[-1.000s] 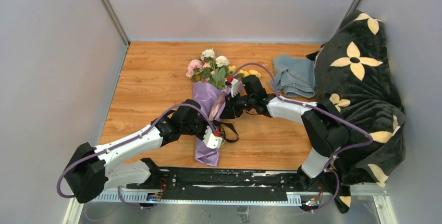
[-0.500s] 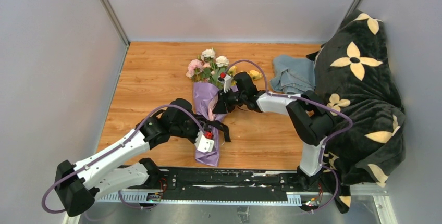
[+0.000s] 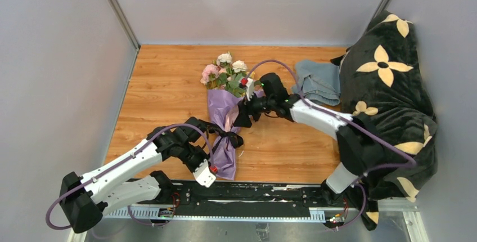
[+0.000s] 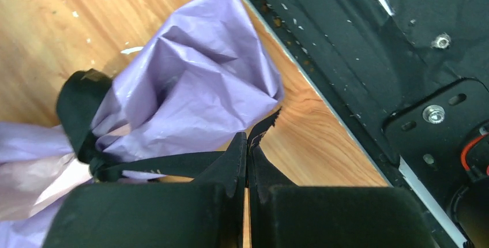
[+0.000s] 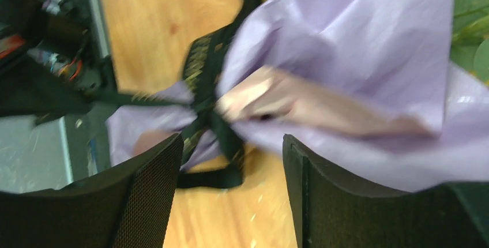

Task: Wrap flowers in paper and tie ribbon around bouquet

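The bouquet lies on the wooden table with its flowers [image 3: 225, 70] pointing away from me and the purple paper [image 3: 222, 107] wrapped round the stems. A black ribbon [image 3: 229, 135] is knotted around the cone's middle. My left gripper [image 3: 215, 155] sits near the cone's lower end. In the left wrist view it [image 4: 248, 147] is shut on one ribbon [image 4: 161, 164] end, which runs taut back to the knot beside the paper [image 4: 190, 81]. My right gripper [image 3: 243, 119] stands open at the cone's right side. In the right wrist view it [image 5: 230, 196] holds nothing, and the ribbon [image 5: 202, 69] loop lies just ahead on the paper [image 5: 346, 46].
A grey-blue folded cloth [image 3: 318, 81] lies at the back right. A black blanket with cream flowers [image 3: 388, 101] is piled along the right side. The black base rail [image 3: 242, 191] runs along the near edge, close to the cone's tip. Grey walls close in the table.
My right gripper has opened and let go of the ribbon. My left gripper has pulled its ribbon end toward the near edge, drawing the knot tight.
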